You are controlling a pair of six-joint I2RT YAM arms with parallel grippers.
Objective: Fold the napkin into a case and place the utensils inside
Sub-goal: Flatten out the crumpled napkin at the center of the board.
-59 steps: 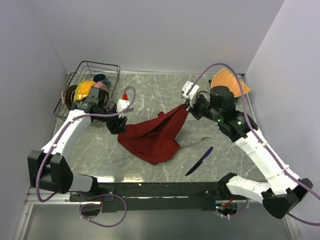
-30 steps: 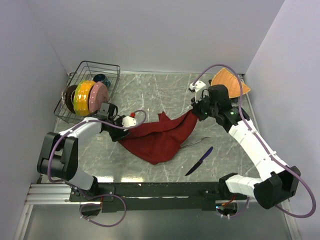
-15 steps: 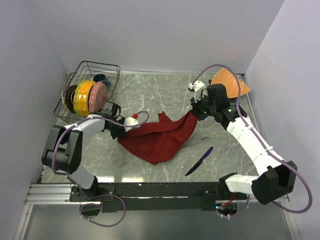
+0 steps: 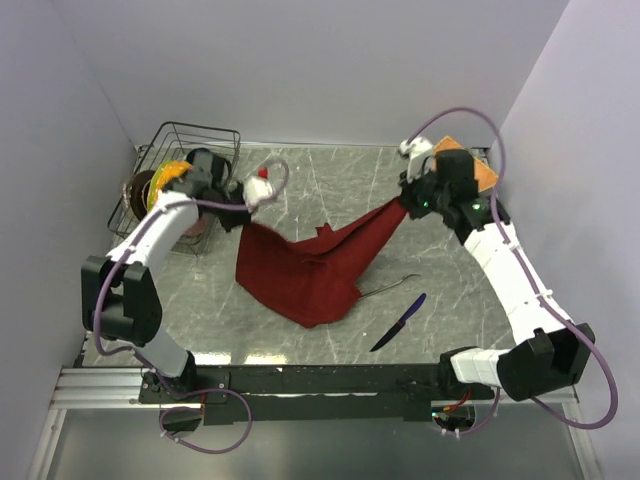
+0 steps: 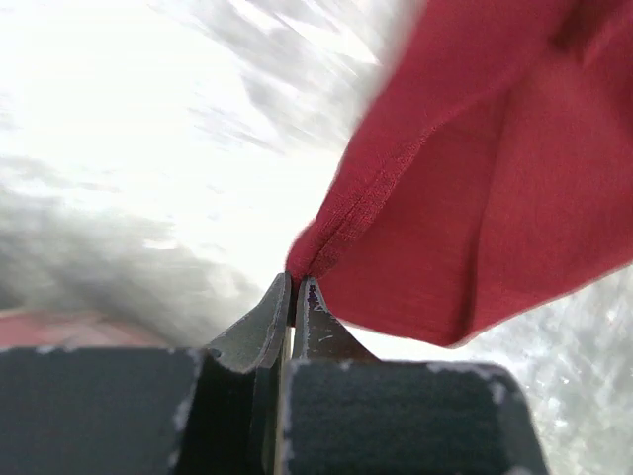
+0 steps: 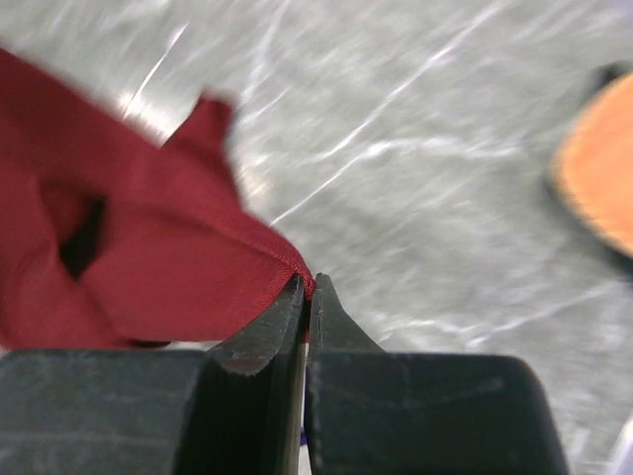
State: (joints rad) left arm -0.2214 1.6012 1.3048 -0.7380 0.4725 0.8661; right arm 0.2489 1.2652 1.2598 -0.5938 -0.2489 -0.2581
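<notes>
— What is seen first?
— A grey marbled worktop (image 4: 320, 180) is seen from above, walled on three sides.

— Where is the napkin found?
— The dark red napkin (image 4: 310, 265) is spread across the middle of the worktop. Its lower part is laid flat toward the near edge. Two of its corners are lifted and drawn apart, one toward the far left corner and one toward the far right corner, so that the upper hem is pulled into a sagging line between them.

— What else is carried by the worktop?
— A wire basket (image 4: 190, 130) is set in the far left corner, and coloured plates (image 4: 165, 182) are stood on edge inside it. An orange mat (image 4: 486, 173) is laid in the far right corner and is largely covered by the right arm.

— How are the grippers held?
— The left gripper (image 5: 294, 282) is clenched on the napkin's left corner, with the hem pinched between its tips. The right gripper (image 6: 305, 282) is clenched on the opposite corner in the same way.

— And the utensils?
— The blue-purple knife (image 4: 400, 321) is laid slantwise near the near edge, right of centre, well clear of the cloth. The silver fork (image 4: 392, 285) is laid just beyond it, with one end met by the napkin's right edge.
</notes>
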